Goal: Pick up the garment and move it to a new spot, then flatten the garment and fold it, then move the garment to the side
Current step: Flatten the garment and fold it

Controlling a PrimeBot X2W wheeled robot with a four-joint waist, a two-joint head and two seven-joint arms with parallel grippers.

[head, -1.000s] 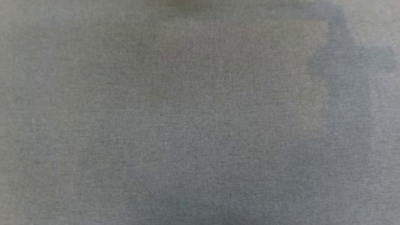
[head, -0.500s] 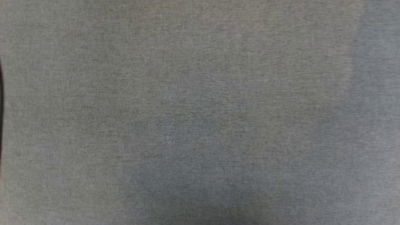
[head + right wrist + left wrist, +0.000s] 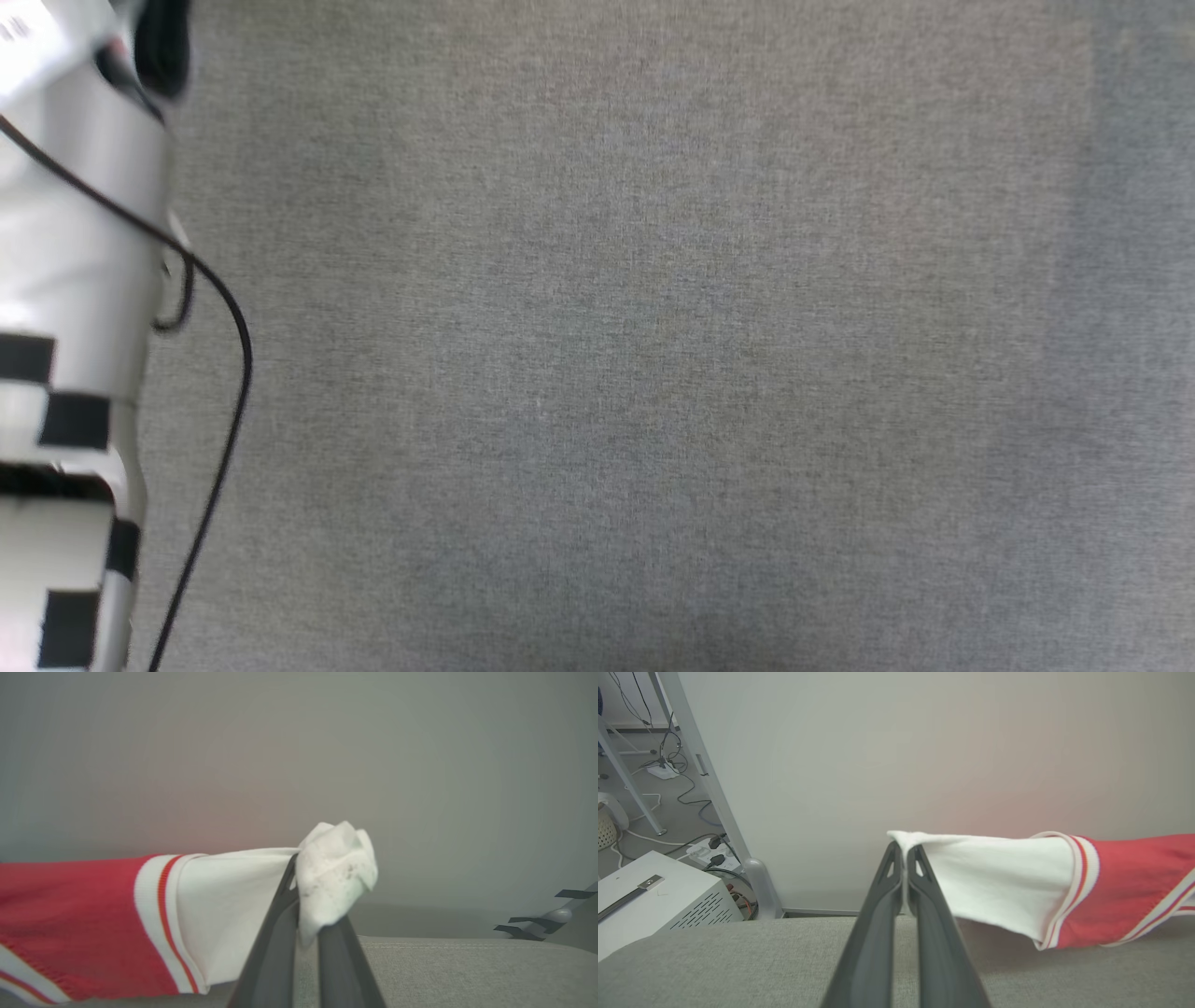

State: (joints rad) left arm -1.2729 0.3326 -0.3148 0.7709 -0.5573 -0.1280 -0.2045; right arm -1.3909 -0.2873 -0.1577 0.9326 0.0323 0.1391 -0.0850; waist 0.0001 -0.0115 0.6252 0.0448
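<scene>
Grey fabric surface (image 3: 738,961) under garment (image 3: 1125,891); pale wall (image 3: 878,742) behind; white box (image 3: 668,896) beside

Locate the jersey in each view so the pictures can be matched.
Head view: left forearm at the left edge, over the grey surface.
Left wrist view: jersey from centre to right edge, sleeve pinched in the shut left gripper.
Right wrist view: jersey from left edge to centre, sleeve bunched in the shut right gripper.
Shared landmark: the grey surface.
</scene>
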